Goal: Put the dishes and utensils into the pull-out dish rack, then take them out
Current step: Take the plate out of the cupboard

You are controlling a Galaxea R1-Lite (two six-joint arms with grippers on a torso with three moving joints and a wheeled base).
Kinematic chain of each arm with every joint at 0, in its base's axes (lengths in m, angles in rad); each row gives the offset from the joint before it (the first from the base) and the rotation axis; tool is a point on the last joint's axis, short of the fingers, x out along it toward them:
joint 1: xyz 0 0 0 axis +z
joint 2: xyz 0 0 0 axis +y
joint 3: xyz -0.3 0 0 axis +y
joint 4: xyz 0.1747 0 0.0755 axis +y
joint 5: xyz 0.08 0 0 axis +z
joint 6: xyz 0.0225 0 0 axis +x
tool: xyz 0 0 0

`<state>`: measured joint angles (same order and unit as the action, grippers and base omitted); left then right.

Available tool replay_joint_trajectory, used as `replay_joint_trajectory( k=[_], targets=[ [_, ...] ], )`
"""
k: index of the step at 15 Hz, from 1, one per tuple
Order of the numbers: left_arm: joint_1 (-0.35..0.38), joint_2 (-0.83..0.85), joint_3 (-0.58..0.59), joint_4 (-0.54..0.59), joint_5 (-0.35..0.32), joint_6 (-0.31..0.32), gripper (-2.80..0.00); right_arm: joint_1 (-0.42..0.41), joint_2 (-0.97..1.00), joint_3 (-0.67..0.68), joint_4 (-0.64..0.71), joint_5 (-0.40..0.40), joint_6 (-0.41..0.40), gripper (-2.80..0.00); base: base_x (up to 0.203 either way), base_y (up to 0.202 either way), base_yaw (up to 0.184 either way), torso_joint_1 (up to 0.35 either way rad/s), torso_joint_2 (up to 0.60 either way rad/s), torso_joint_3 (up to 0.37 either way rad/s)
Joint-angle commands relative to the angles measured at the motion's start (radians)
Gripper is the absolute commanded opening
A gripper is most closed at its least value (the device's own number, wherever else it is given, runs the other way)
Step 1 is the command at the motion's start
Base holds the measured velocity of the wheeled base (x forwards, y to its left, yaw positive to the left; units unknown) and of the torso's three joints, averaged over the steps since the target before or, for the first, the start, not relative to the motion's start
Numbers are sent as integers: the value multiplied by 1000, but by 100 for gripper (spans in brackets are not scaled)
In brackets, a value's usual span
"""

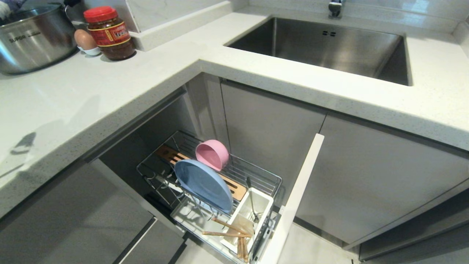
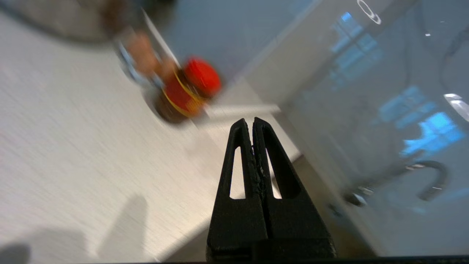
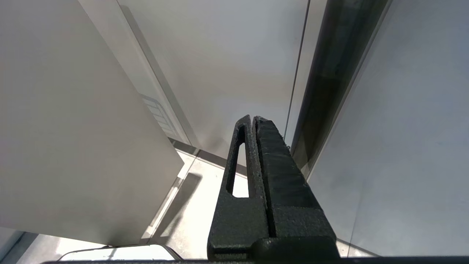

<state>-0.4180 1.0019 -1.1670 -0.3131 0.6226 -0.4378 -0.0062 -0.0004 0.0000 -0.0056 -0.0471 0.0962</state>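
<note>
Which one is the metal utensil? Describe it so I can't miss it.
Below the counter corner, the pulled-out wire rack has a white cutlery cup at its near end. The metal utensil stands in that cup: one thin silver stick, unlike the wooden chopsticks lying by the cup.

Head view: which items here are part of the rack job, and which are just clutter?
Job items:
- blue plate, upright in the prongs
- pink bowl, on its side
- chopsticks
- silver utensil in the white cutlery cup
- pull-out dish rack

Lying about:
- steel pot
- red-lidded jar
- egg
- sink
</note>
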Motion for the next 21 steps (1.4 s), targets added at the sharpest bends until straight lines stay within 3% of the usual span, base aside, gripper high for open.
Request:
replay_joint_trajectory(
  k=[1, 3, 5, 7, 9, 12, 16, 19, 21],
  targets=[
    [145, -124, 1, 47, -113, 83, -280, 0, -3, 0, 0, 0, 0, -280, 0, 0, 0, 0, 0, 0],
    [206, -239, 8, 208, -238, 132, -280, 0, -4, 0, 0, 0, 0, -280, 0, 0, 0, 0, 0, 0],
    [242, -383, 72, 337, -372, 221, -280, 0, -4, 0, 0, 0, 0, -280, 0, 0, 0, 0, 0, 0],
    [318, -519, 212, 398, -484, 330, -280, 0, -4, 0, 0, 0, 0, -280, 0, 0, 0, 0, 0, 0],
    [366, -651, 365, 420, -546, 398, -280, 0, -3, 0, 0, 0, 0, -280, 0, 0, 0, 0, 0, 0],
    [425, -796, 595, 425, -593, 438, -280, 0, -4, 0, 0, 0, 0, -280, 0, 0, 0, 0, 0, 0],
    [421, -991, 761, 443, -621, 499, -280, 0, -3, 0, 0, 0, 0, -280, 0, 0, 0, 0, 0, 0],
    [417, -1003, 853, 349, -622, 501, -280, 0, -4, 0, 0, 0, 0, -280, 0, 0, 0, 0, 0, 0],
    [417, -1003, 985, 268, -625, 499, -280, 0, -4, 0, 0, 0, 0, -280, 0, 0, 0, 0, 0, 0]
  ],
)
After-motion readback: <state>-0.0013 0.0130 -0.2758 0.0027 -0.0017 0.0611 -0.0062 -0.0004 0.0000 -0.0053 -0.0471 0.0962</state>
